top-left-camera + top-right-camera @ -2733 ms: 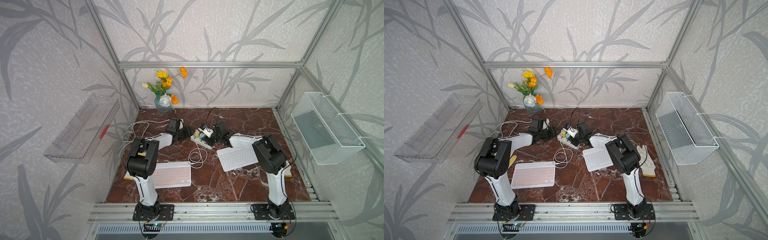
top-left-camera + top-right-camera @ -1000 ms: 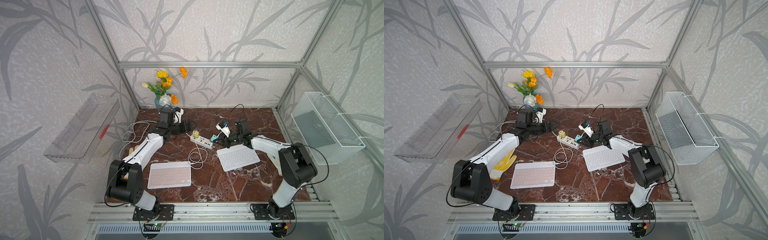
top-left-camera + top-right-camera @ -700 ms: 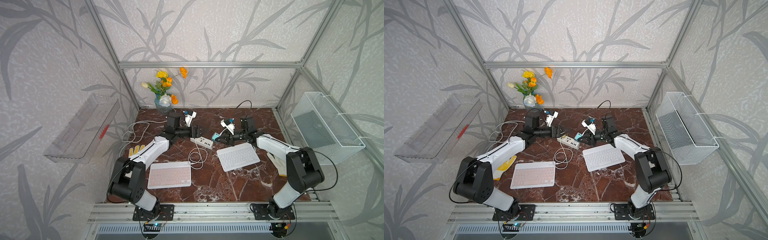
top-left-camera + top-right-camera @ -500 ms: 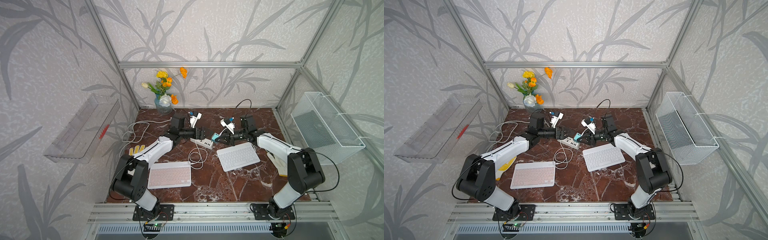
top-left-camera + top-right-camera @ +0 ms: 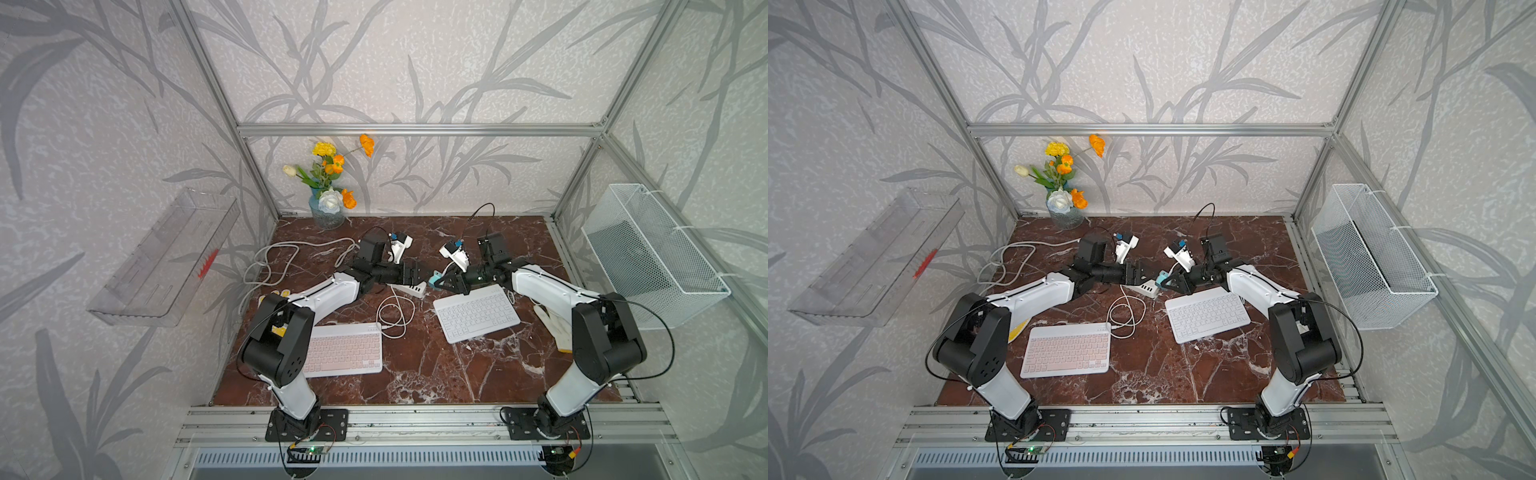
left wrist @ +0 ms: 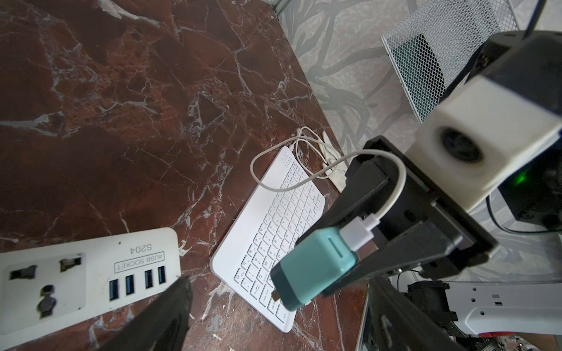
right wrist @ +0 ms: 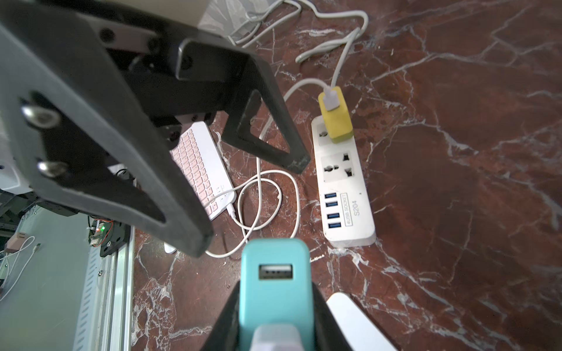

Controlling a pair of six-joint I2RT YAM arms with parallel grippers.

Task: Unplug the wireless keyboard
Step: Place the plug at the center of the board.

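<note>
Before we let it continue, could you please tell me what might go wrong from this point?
1. The white cable from the teal adapter in the right hand trails over the white keyboard; pulling away could drag it.
2. The open left hand hovers beside the power strip and might knock its yellow adapter loose.

Two flat wireless keyboards: a pink keyboard (image 5: 343,351) and a white keyboard (image 5: 476,312). Two cube-shaped plug chargers: a teal charger (image 7: 275,301) and a yellow charger (image 7: 336,124). One white plastic power strip (image 7: 359,182), one glass flower vase (image 5: 328,216), one white wire basket (image 5: 652,257), one clear plastic wall tray (image 5: 166,257).
</note>
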